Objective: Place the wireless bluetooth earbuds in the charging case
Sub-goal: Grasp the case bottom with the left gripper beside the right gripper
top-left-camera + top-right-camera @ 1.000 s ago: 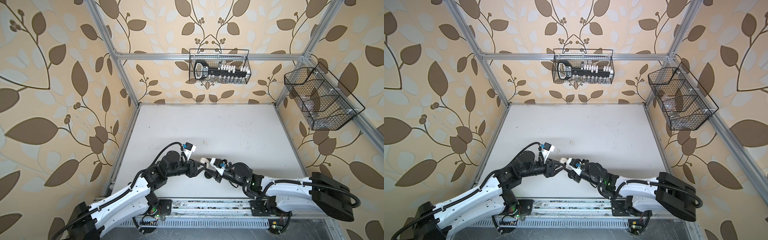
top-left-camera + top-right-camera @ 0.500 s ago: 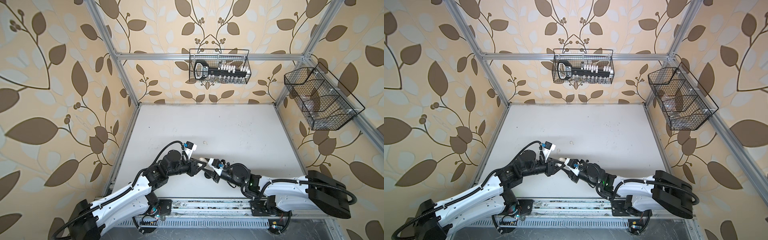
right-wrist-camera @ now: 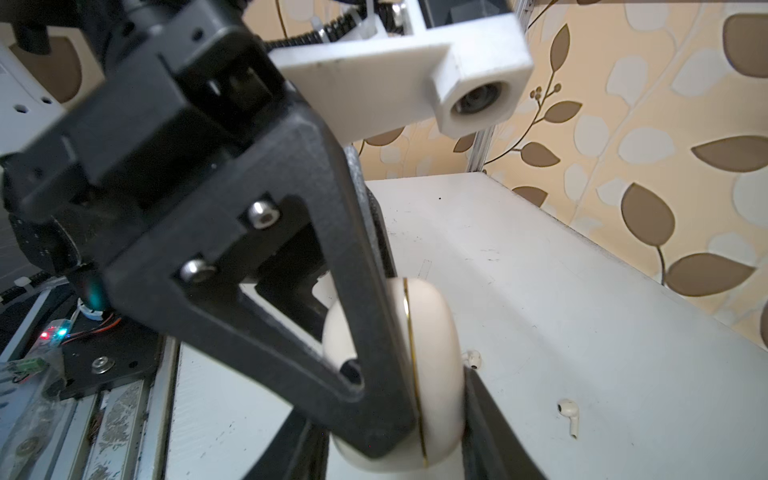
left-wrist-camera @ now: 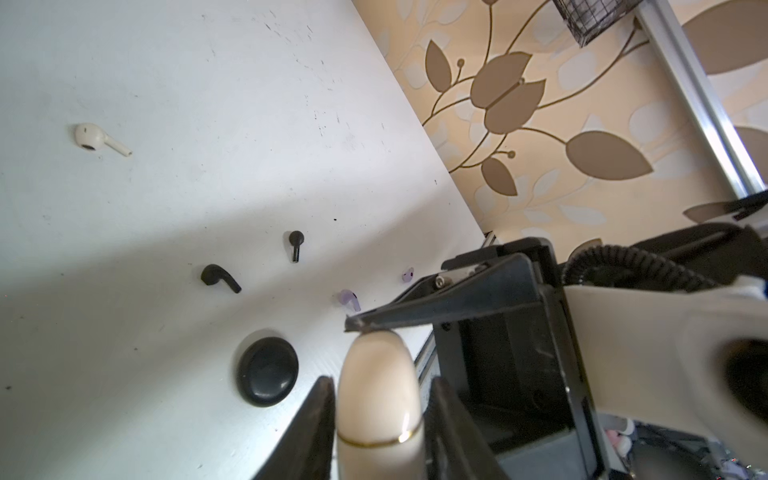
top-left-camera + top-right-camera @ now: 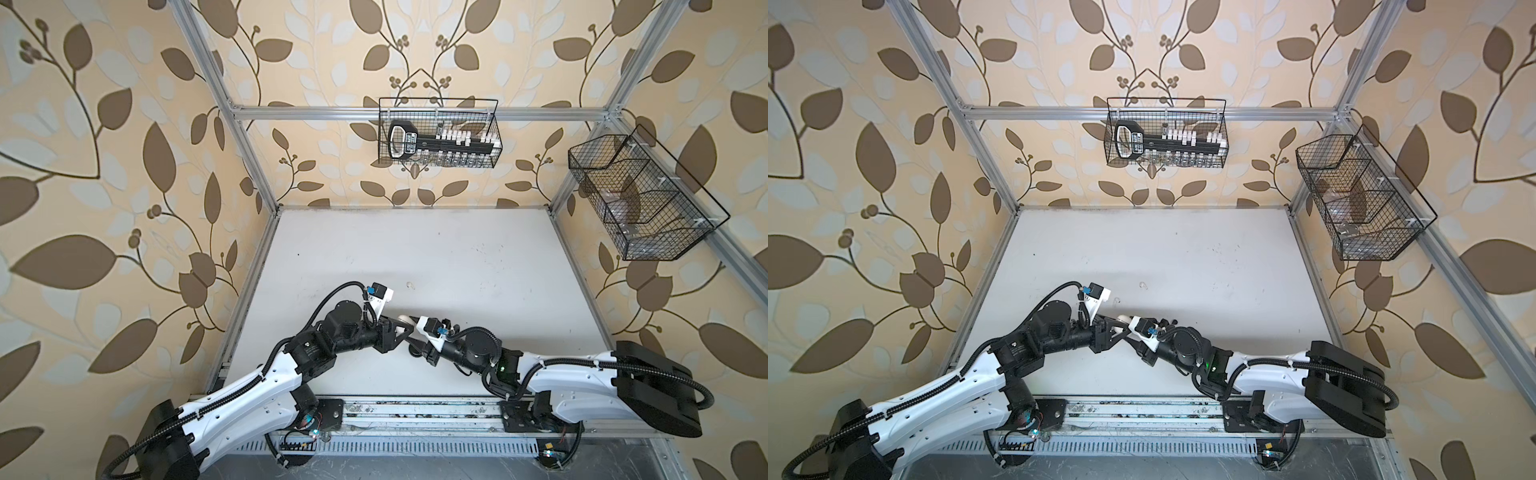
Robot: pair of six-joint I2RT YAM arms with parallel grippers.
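A cream charging case (image 4: pixel 380 399) with a gold seam is closed and held off the table between both grippers. My left gripper (image 4: pixel 380 382) is shut on its two faces. My right gripper (image 3: pixel 386 399) is shut on it too, and one right finger (image 4: pixel 415 311) rests on its top. In both top views the grippers (image 5: pixel 405 328) (image 5: pixel 417 341) meet near the table's front middle. Loose on the table lie a white earbud (image 4: pixel 99 139), two black earbuds (image 4: pixel 219 277) (image 4: pixel 296 244) and two lavender earbuds (image 4: pixel 349 299) (image 4: pixel 408 275). The right wrist view shows two white earbuds (image 3: pixel 568 411) (image 3: pixel 473 358).
A closed black case (image 4: pixel 268 370) lies on the table beside the held case. A wire basket (image 5: pixel 438 133) with tools hangs on the back wall, and a second basket (image 5: pixel 640 199) on the right wall. A metal rail (image 5: pixel 415 409) runs along the table's front edge.
Both grippers stay together at the case. The pair has barely moved.
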